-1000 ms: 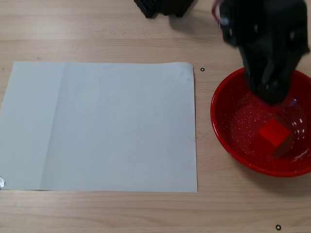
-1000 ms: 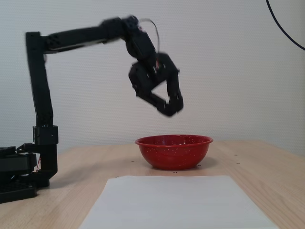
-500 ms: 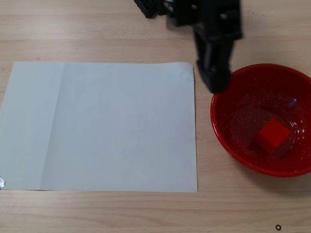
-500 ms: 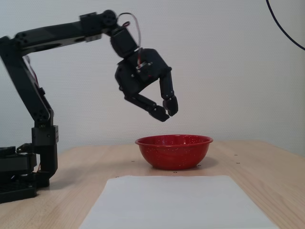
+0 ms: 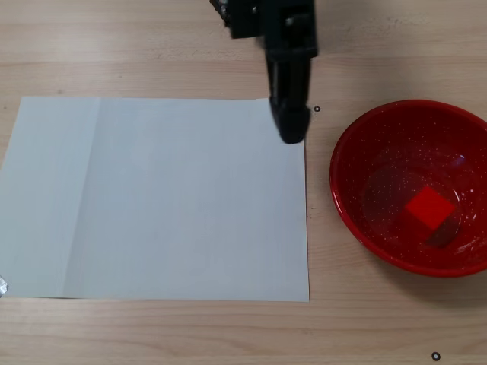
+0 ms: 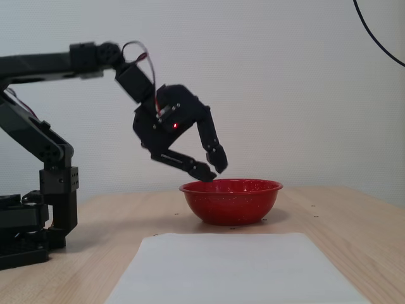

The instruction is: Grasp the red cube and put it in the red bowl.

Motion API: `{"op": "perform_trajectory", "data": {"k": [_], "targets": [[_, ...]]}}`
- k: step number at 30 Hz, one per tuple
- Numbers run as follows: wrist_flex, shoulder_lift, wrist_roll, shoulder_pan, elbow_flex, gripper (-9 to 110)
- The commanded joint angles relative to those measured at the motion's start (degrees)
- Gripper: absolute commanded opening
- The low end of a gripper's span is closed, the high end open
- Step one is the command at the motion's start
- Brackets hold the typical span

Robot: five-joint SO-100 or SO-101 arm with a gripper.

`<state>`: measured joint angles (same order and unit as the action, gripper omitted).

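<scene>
Red bowl rim alone stands beside the flat, bare white paper.

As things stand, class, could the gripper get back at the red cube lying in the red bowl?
Probably yes. The gripper hangs open just beside the red bowl, and the red cube lies uncovered inside. Only the bowl's rim stands between them, so it would have to come from above.

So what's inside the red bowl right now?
The red cube lies on the floor of the red bowl, seen from above. From the side, the bowl's wall hides it. Nothing else shows inside.
</scene>
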<state>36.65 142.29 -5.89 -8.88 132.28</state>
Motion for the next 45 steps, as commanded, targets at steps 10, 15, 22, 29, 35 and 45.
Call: {"op": "perform_trajectory", "data": {"k": [10, 15, 22, 29, 35, 45], "targets": [[-17.4, 16.61, 2.11, 1.41, 18.54, 0], [-22.32, 20.74, 3.34, 1.05, 26.81, 2], [-26.63, 29.0, 4.83, 0.44, 39.29, 3], [-22.32, 36.04, 3.52, 1.41, 45.44, 0], [-15.47, 39.02, 0.44, 1.49, 45.44, 0], [1.49, 43.51, -1.85, 3.25, 45.53, 0]]}}
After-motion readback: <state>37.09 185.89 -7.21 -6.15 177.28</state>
